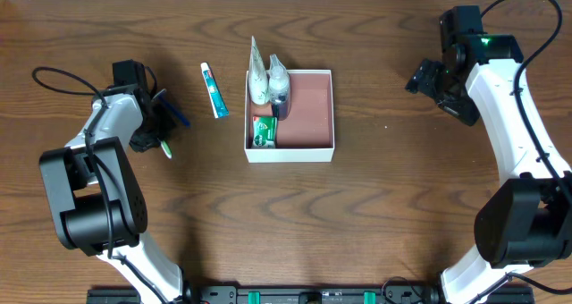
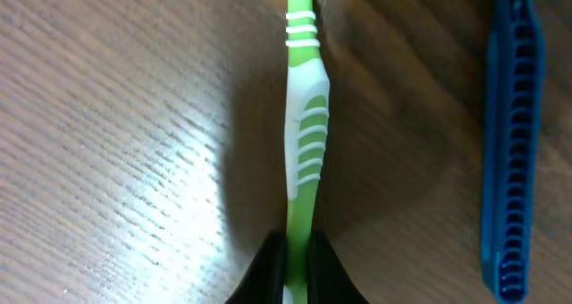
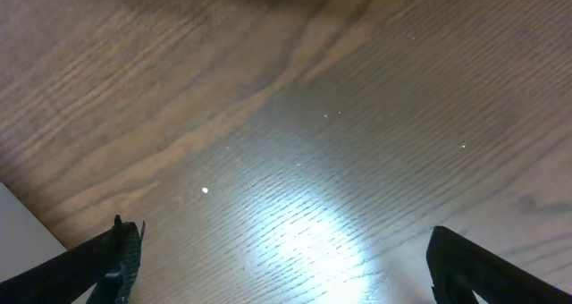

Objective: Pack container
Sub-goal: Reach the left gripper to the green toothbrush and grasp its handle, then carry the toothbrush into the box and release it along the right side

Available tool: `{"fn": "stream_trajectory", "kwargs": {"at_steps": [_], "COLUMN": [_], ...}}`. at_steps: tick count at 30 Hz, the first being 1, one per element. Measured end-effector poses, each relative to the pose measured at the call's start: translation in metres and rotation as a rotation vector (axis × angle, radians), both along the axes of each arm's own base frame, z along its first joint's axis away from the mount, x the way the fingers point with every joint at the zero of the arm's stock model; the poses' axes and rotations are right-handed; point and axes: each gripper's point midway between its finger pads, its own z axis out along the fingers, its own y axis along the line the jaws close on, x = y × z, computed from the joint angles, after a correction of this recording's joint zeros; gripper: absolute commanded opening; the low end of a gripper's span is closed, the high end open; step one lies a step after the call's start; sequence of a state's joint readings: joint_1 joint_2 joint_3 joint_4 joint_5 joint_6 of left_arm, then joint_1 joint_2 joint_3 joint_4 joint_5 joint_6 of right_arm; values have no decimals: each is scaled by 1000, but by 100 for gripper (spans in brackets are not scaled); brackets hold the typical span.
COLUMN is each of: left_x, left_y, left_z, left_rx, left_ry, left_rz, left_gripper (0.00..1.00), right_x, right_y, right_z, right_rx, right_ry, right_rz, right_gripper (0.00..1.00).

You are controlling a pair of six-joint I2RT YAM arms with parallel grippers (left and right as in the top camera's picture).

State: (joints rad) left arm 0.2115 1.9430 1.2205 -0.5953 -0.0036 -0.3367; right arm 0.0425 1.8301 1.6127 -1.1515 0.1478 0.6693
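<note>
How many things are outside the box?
3: a toothpaste tube left of the box, a green toothbrush in the left gripper, a blue item beside it. The left arm may hide more.

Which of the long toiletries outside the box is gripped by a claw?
The green toothbrush: the left claw is shut on its handle. The blue ridged stick beside it and the small tube lie free.

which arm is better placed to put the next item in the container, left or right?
Left. Its claw is shut on the green toothbrush, which lies on the side of the container nearest that arm. The right claw stands open over the tabletop, holding nothing.
</note>
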Motion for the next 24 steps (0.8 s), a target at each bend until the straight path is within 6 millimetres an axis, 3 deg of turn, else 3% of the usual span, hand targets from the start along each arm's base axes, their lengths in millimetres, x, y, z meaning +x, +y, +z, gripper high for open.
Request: {"fn": "stream_trajectory", "kwargs": {"at_steps": [16,20,24], "left_x": [-16,-13,-1], "left_y": [-3,-3,0], "left_z": [5,28,78], "left_rx": [-12,-2,27], "left_ry": [58,8,-123], "left_rz": [0,0,-1], "left_gripper": [6,6,6], "right_x": [0,0,0], "right_y": [0,0,0], "right_z": [0,0,0], "right_rx": [0,0,0], "right_ry": [0,0,0], "right_rz": [0,0,0], "right_gripper": [99,99,99]}}
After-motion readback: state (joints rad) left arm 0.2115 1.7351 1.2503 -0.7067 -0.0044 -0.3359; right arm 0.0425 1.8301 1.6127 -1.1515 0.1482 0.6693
